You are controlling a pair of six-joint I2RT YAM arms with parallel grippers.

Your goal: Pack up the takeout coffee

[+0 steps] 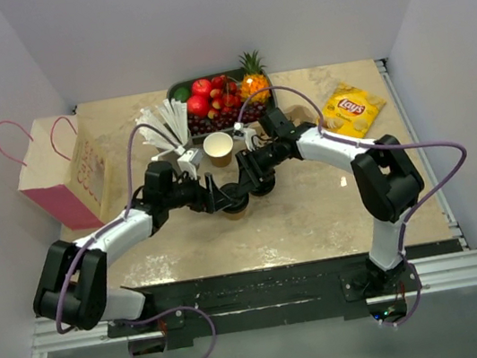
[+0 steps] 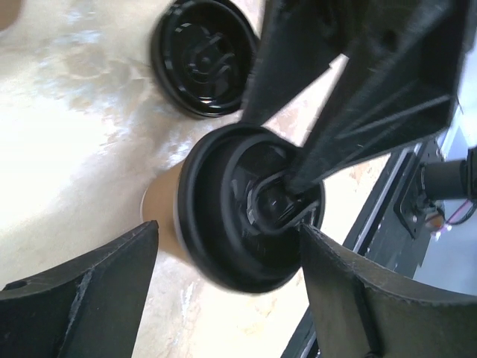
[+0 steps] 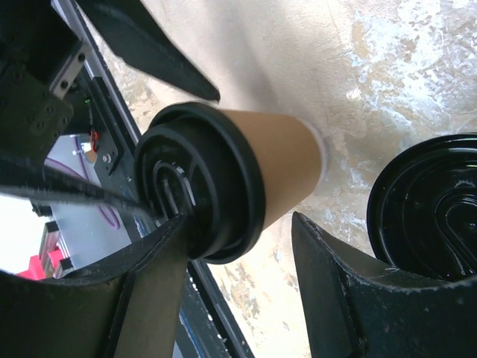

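Observation:
The takeout coffee [image 1: 236,207], a brown kraft cup with a black lid, stands mid-table between both arms. In the left wrist view the lidded cup [image 2: 223,216] sits between the spread fingers of my left gripper [image 2: 229,227]; the right fingertip [image 2: 317,246] touches the lid's rim and the left finger stands apart. My right gripper [image 3: 238,218] is partly closed at the cup [image 3: 276,160]; one finger [image 3: 160,261] presses on the lid's top and the other stays clear of the cup wall. In the top view both grippers, left [image 1: 222,198] and right [image 1: 246,183], meet over the cup.
A loose black lid [image 1: 264,185] lies just right of the cup, also in both wrist views [image 2: 205,56] [image 3: 436,209]. A lidless paper cup [image 1: 218,148], straws [image 1: 162,127], a fruit tray [image 1: 177,89], a chips bag [image 1: 352,108] and a pink paper bag [image 1: 61,175] stand around.

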